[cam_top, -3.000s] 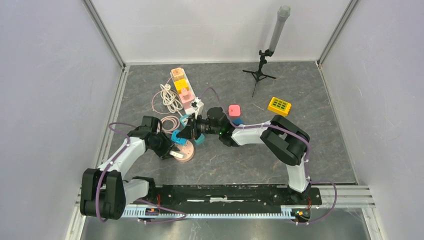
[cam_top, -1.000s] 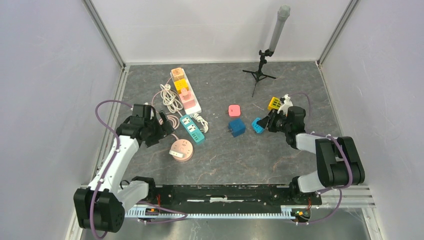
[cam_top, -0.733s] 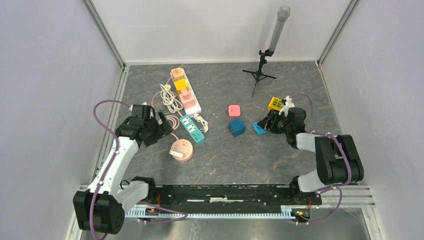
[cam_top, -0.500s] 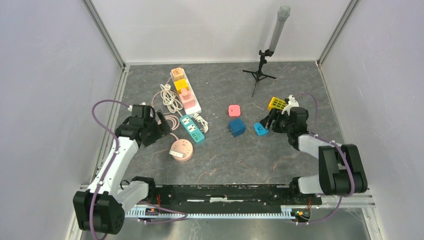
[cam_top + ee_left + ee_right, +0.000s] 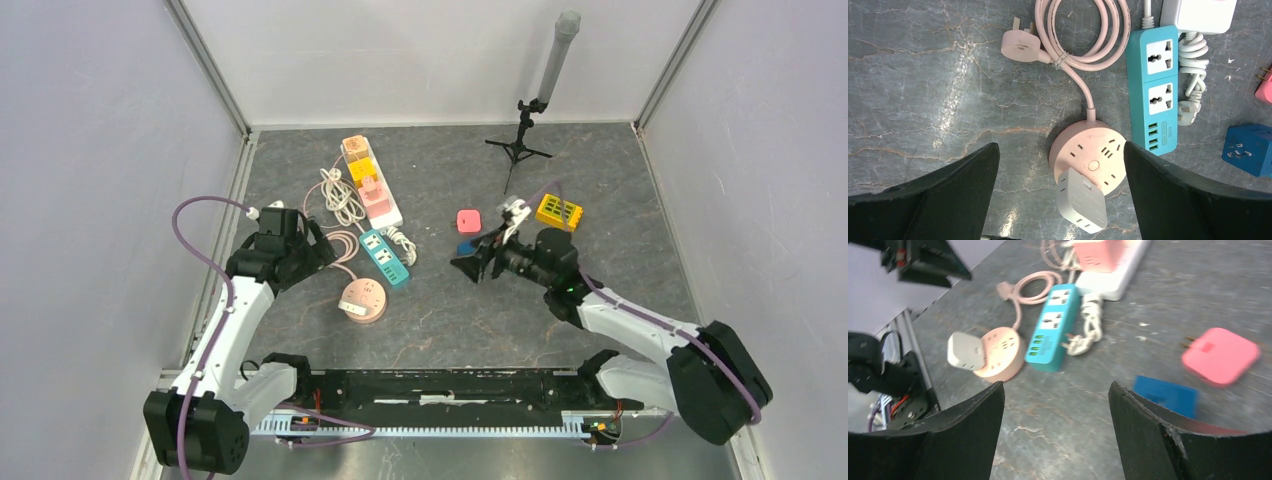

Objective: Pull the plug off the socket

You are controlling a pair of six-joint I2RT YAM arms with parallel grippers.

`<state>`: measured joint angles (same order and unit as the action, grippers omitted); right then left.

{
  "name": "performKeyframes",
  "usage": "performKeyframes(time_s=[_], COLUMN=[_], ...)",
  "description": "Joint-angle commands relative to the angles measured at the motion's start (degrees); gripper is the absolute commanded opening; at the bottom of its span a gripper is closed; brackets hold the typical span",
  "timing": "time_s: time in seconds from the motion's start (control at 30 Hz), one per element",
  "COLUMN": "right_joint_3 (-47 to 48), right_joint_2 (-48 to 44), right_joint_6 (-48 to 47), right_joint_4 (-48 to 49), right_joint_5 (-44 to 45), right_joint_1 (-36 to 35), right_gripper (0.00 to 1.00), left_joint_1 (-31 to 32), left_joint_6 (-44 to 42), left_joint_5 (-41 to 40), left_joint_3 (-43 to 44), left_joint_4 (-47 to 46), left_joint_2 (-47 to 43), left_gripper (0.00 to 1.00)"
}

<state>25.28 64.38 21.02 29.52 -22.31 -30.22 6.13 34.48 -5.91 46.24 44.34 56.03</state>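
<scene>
Evidently poised to brace it, the left end effector (image 5: 1059, 146) hangs wide open and empty to the left of the round pink socket (image 5: 1088, 150) — white plug (image 5: 1081, 200) seated in its near edge — while the right end effector (image 5: 1055, 385), likewise open and empty, faces it.

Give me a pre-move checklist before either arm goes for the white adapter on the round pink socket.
1. Plug seated: ok; the white adapter sits plugged into the round pink socket.
2. Hand free: ok; the left gripper is open and empty.
3. Other hand free: ok; the right gripper is open and empty.
4. Gripper at the adapter: not ok; both hang apart from it.
5. Socket held down: not ok; nothing touches it.
6. Room around the adapter: ok; the teal power strip lies beside the socket, on a different side from the adapter.
</scene>
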Motion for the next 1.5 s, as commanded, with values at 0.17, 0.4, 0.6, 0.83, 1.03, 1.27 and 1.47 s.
performKeyframes(time_s=[0.17, 0.4, 0.6, 0.83, 1.03, 1.27, 1.47], right_joint_3=[11.68, 21.95, 28.72, 32.27, 36.85, 37.41, 35.70], right_joint_2=[12.30, 25.19, 34.41, 39.75, 43.72, 45.03, 44.52], right_joint_6=[-10.34, -16.30, -24.78, -27.42, -23.80, -19.36, -15.73], right_joint_4=[0.67, -0.87, -1.16, -0.95, -4.23, -4.15, -2.26], right_joint_5=[14.37, 24.81, 33.29, 27.31, 26.68, 22.47, 16.16], right_joint_1=[-22.77, -34.77, -40.74, -41.79, -41.54, -39.47, -36.85], right_gripper=[0.81, 0.82, 0.81, 0.79, 0.68, 0.37, 0.13], left_joint_1=[-0.25, -0.66, -1.71, -3.13, -3.25, -3.23, -3.26], left_joint_6=[-0.09, -0.73, 0.59, 1.56, 1.82, 4.57, 10.12], left_joint_5=[0.06, 1.46, 1.32, 5.60, 9.18, 14.21, 21.84], left_joint_3=[3.13, 2.63, 2.06, -0.03, -1.39, -6.54, -12.40], left_joint_4=[0.90, 1.31, 1.03, -1.37, -2.90, -6.52, -15.03], left_joint_2=[-0.14, 1.26, 2.30, 3.12, 3.51, 3.15, 4.11], left_gripper=[1.00, 1.00, 1.00, 1.00, 1.00, 0.96, 0.85])
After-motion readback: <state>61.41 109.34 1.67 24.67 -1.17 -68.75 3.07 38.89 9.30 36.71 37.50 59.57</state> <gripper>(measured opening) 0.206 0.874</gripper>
